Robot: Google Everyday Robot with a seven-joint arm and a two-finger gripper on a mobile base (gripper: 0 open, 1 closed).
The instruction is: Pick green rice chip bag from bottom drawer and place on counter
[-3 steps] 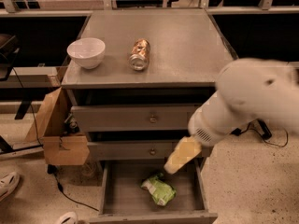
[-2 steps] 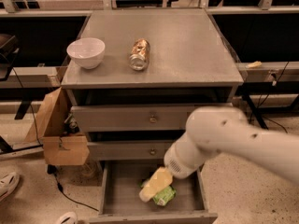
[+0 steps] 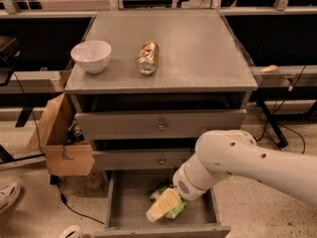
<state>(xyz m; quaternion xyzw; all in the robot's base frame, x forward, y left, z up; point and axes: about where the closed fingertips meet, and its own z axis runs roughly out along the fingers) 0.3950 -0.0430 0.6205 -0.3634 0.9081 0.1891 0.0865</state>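
Note:
The bottom drawer (image 3: 130, 202) is pulled open, showing its flat grey tray floor. The green rice chip bag (image 3: 174, 208) lies on the floor near the drawer's middle, mostly covered by my gripper. My gripper (image 3: 161, 207) reaches down into the drawer from the right on a thick white arm, its pale yellowish fingers lying over the bag. The counter (image 3: 198, 48) is the grey cabinet top above.
A white bowl (image 3: 91, 56) and a shiny metal can (image 3: 147, 57) lying on its side sit on the counter's left half. Two upper drawers with knobs are closed. An open cardboard box (image 3: 62, 138) stands left of the cabinet. A shoe (image 3: 9, 196) is at lower left.
My arm has swung left and down, bringing the gripper from above the drawer's right side onto the bag. The bag has not visibly moved.

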